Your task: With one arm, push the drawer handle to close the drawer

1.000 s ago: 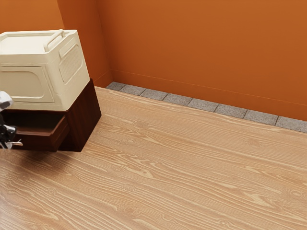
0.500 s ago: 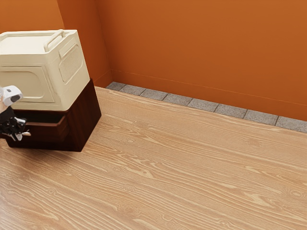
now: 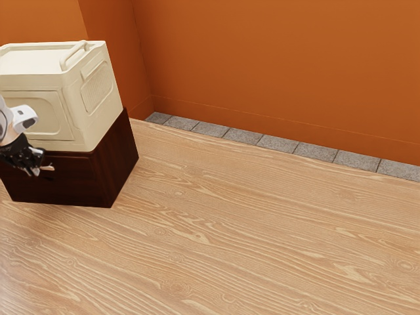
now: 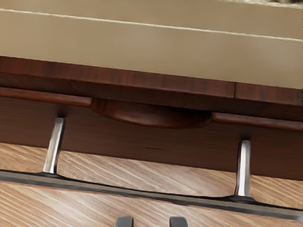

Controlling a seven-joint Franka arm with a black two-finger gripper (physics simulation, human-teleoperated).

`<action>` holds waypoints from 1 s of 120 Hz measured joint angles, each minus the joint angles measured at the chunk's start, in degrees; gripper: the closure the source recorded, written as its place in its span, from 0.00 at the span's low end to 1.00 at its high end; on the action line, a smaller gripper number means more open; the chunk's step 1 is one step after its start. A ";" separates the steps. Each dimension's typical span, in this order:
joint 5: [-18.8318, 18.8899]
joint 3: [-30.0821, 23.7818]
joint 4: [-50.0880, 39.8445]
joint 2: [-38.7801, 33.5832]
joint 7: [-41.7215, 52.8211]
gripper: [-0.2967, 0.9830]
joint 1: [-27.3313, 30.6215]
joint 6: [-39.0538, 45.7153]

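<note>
In the exterior view, the woody table has grey tiles and an orange wall past it toward one o'clock. The drawer is at nine o'clock, the gripper by its handle. In the wrist view, the handle sticks out, its long bar running along the drawer's front; the gripper's tips stand apart.

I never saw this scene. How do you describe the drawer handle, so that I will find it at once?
Start from the big cream box; directly under it is a dark brown cabinet. On the front of its drawer, look for the handle, a long bar. It stands off the wood on two shiny metal posts, unlike the cream grip at the box's top edge.
</note>
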 joint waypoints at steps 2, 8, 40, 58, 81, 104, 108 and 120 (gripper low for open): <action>-0.07 0.00 0.01 0.04 0.14 0.76 0.00 0.08; -0.24 0.00 0.04 0.15 0.52 0.76 0.01 0.27; -1.52 -1.10 -0.88 -1.00 2.11 0.75 1.06 0.93; -1.77 -2.92 -14.66 -15.61 1.78 0.74 0.06 -0.70; -2.87 -14.79 -20.23 -29.46 -1.21 0.67 -1.17 -12.33; -6.13 -23.64 5.68 -10.37 -3.75 0.52 -5.45 -24.61; -6.51 -25.30 11.32 -7.18 -4.11 0.48 -5.62 -27.08; -7.03 -25.12 27.46 0.00 -5.05 0.39 -9.61 -33.94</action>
